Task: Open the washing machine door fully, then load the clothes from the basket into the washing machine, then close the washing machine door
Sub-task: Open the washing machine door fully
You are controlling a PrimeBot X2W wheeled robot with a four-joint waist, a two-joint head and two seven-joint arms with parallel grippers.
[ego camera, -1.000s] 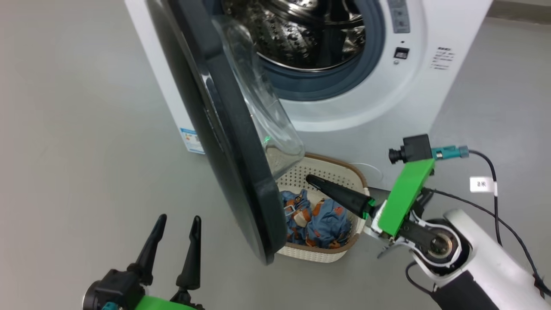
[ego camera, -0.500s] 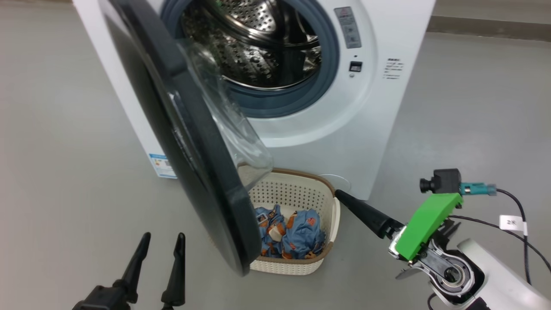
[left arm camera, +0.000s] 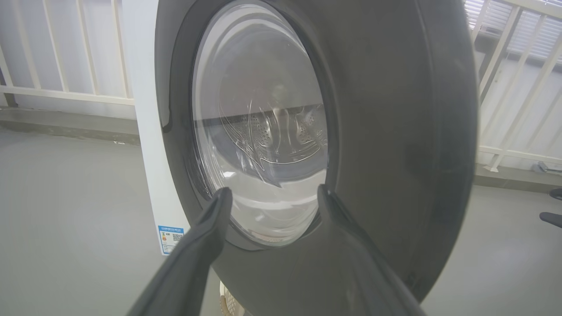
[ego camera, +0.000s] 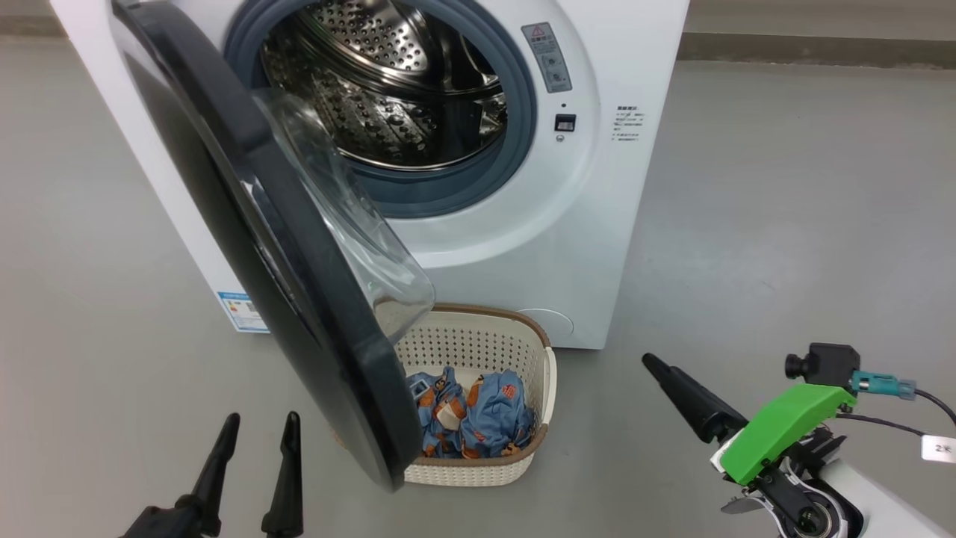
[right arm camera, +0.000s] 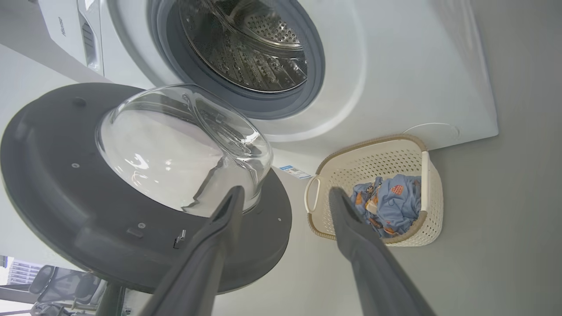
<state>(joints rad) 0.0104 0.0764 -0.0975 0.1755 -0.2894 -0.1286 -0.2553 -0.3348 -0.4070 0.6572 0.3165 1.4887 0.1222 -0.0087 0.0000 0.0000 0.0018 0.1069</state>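
The white washing machine (ego camera: pixel 597 224) stands with its steel drum (ego camera: pixel 388 97) exposed. The washing machine door (ego camera: pixel 224 187) hangs swung out on the left, edge-on to me, its glass bowl (ego camera: pixel 351 246) over the basket (ego camera: pixel 478 344). The clothes (ego camera: pixel 478 418) lie in the basket's near end. My left gripper (ego camera: pixel 258 430) is open, low on the door's outer side, facing its window (left arm camera: pixel 259 131). My right gripper (ego camera: pixel 648 362) is open over the floor to the right of the basket (right arm camera: pixel 373 162), pointing towards the door (right arm camera: pixel 52 175) and the clothes (right arm camera: pixel 390 204).
Grey floor surrounds the machine. A blue label (ego camera: pixel 240 311) sits low on the machine's left side. Behind it runs a white railing (left arm camera: pixel 66 66). The dark fingertips of my right gripper show at the right of the left wrist view. A wall skirting (ego camera: pixel 821 48) runs at the back right.
The head camera has shifted, so the machine sits further left and more of it shows. My right gripper has come out of the basket and now hangs to its right. The door's angle looks unchanged.
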